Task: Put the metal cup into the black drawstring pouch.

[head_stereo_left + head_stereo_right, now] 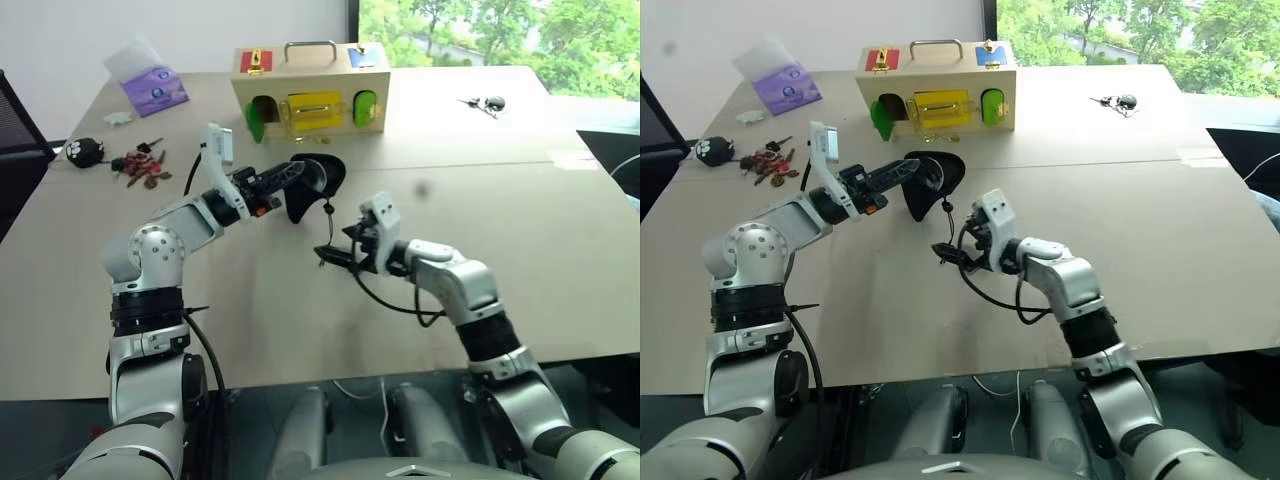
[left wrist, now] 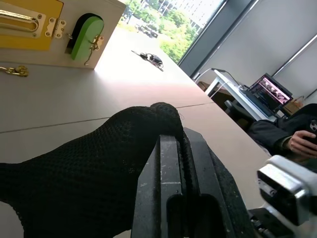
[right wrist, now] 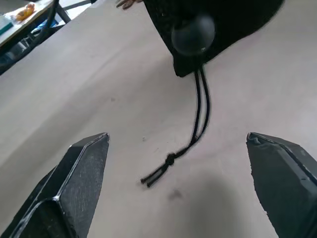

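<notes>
My left gripper (image 1: 300, 176) is shut on the upper edge of the black drawstring pouch (image 1: 320, 186), holding it up over the middle of the table. In the left wrist view the closed fingers (image 2: 171, 168) pinch the mesh fabric of the pouch (image 2: 84, 173). Its thin cord (image 3: 200, 111) hangs from a round toggle (image 3: 194, 30) down to the tabletop. Just in front of and below the pouch, my right gripper (image 1: 335, 255) is open with nothing between its fingers, facing the cord. The metal cup shows inside the pouch.
A wooden latch box (image 1: 312, 88) stands at the back behind the pouch. Keys (image 1: 140, 165), a small black round thing with paw marks (image 1: 85, 150) and a purple packet (image 1: 155, 88) lie at the back left. More keys (image 1: 482, 102) lie far right.
</notes>
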